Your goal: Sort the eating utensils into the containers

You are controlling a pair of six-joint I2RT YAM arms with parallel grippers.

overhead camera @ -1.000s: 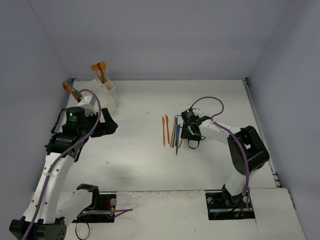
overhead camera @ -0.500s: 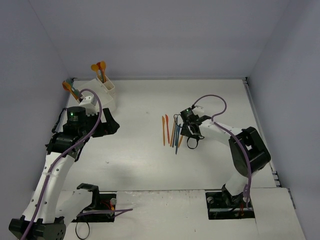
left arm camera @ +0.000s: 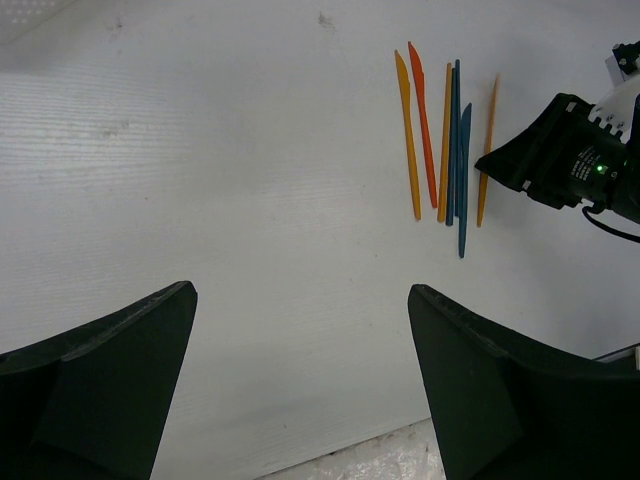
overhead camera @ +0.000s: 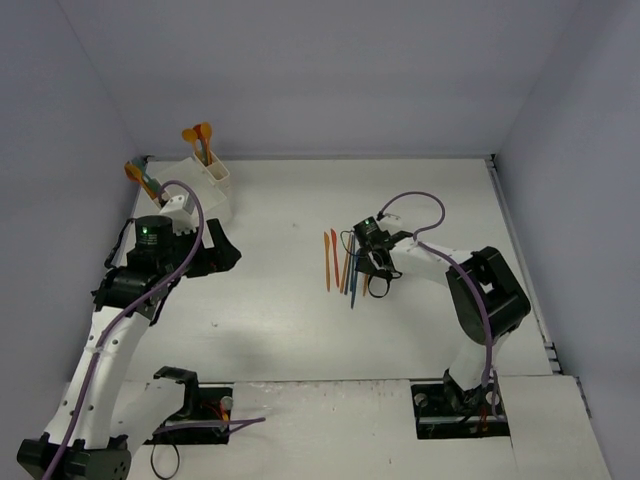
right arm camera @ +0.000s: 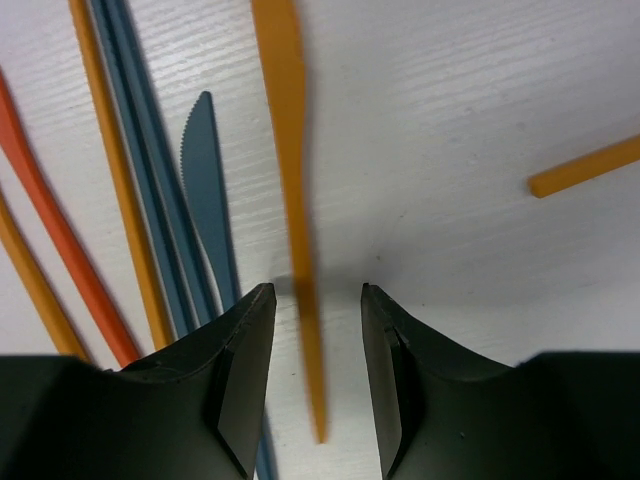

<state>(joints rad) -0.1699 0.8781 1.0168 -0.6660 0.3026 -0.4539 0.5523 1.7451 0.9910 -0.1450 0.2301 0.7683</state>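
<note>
Since a second ago the right pincer [right arm camera: 314, 330] has moved only slightly over the bench [overhead camera: 270, 310], staying above the right edge of the loose row of utensils [overhead camera: 341, 262]. The left arm has hardly shifted.

Nearest, in the right wrist view, that pincer is spread. Its two fingers [right arm camera: 240, 370] straddle the thin handle of an orange utensil [right arm camera: 285, 120], apparently without touching it yet. A blue knife [right arm camera: 205, 180] lies just to the left of the left finger.

To do this pick well, the fingers should probably come straight down onto bare bench on either side of the orange handle. They should then close on it alone, clear of the blue knife, and lift before swinging away.

The left pincer [left arm camera: 300, 380] is spread wide and empty, hovering over bare bench, with the row in the upper right of its view.

Farthest, at the upper left of the top view, stand the containers [overhead camera: 205, 182], with orange spoons [overhead camera: 197, 135] upright in one bin.

No brand, label or writing can be read. Only a green lamp [left arm camera: 598, 168] shows on the right wrist.
</note>
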